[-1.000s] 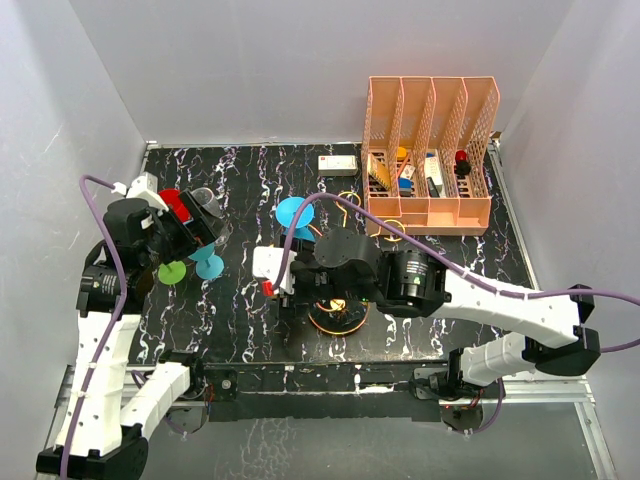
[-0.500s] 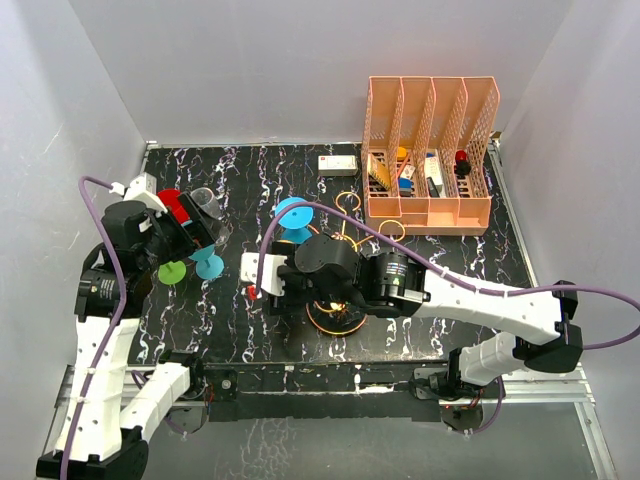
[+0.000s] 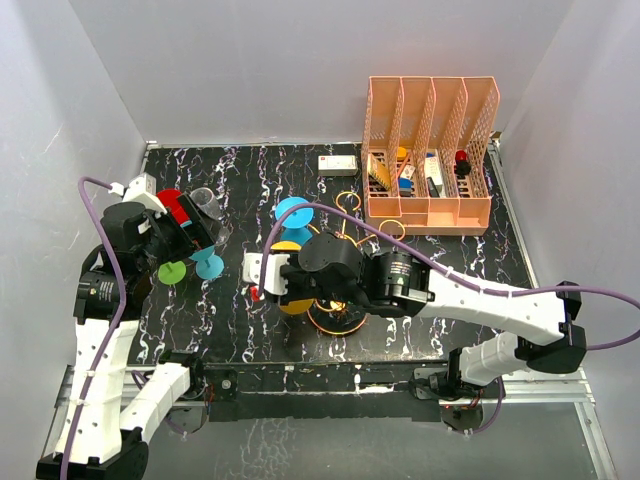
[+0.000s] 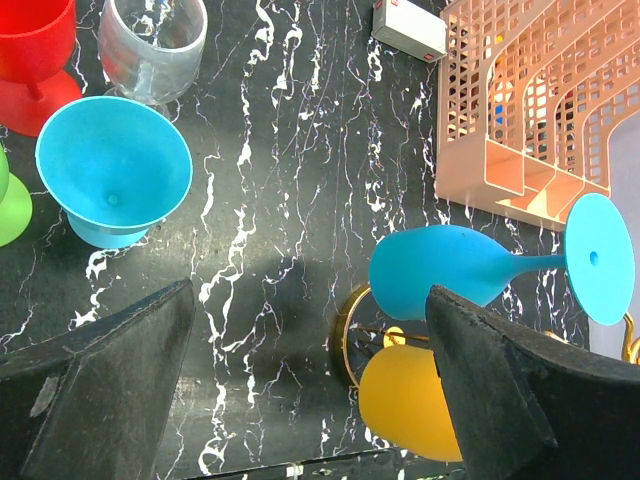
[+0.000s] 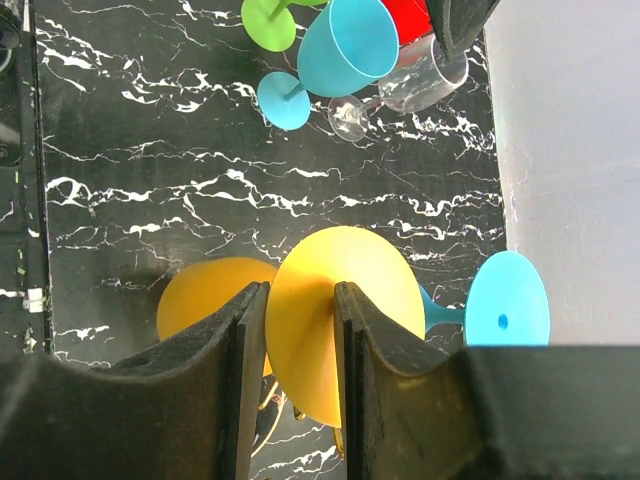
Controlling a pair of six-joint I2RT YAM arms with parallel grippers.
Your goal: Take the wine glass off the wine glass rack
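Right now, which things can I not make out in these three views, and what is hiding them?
1. Top view: the right arm covers most of the wine glass rack; its central post is hidden.
2. Right wrist view: the stem of the yellow wine glass is behind the fingers of the right gripper, so a grip cannot be confirmed.
3. Top view: items in the orange file organizer are too small to name.
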